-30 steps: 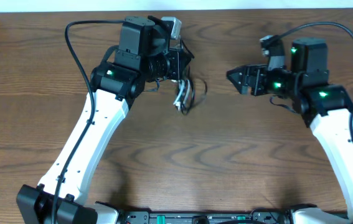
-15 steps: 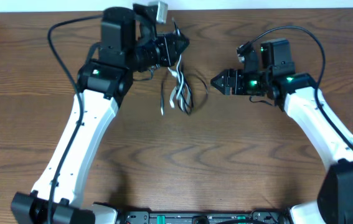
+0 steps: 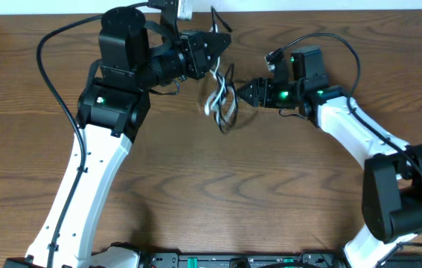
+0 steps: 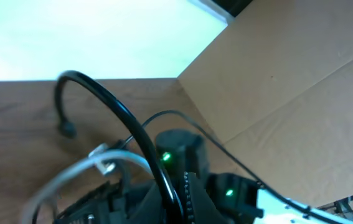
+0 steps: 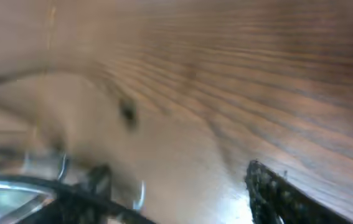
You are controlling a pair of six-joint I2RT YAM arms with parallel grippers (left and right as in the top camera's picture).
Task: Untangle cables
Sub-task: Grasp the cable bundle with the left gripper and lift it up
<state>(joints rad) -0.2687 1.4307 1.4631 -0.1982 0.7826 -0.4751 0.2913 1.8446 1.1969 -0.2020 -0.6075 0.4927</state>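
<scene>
Cables (image 3: 222, 104) are hanging as one white-and-black knot right under the left gripper (image 3: 218, 50); can't tell if the low loops are touching the desk (image 3: 196, 186). Left jaws are pinching the top strands. Right gripper (image 3: 246, 92) is sitting just beside the knot, across from the left gripper, jaws looking spread (blurry). Nothing's separated yet, so I'm judging the whole untangle is still pending.

Loose looping tangle of one thin white cable (image 3: 212, 103) and thin black cables (image 3: 232, 113), far-centre over the table (image 3: 196, 193)

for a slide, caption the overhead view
Left gripper holds a tangle of white and black cables, right gripper close beside it.
</scene>
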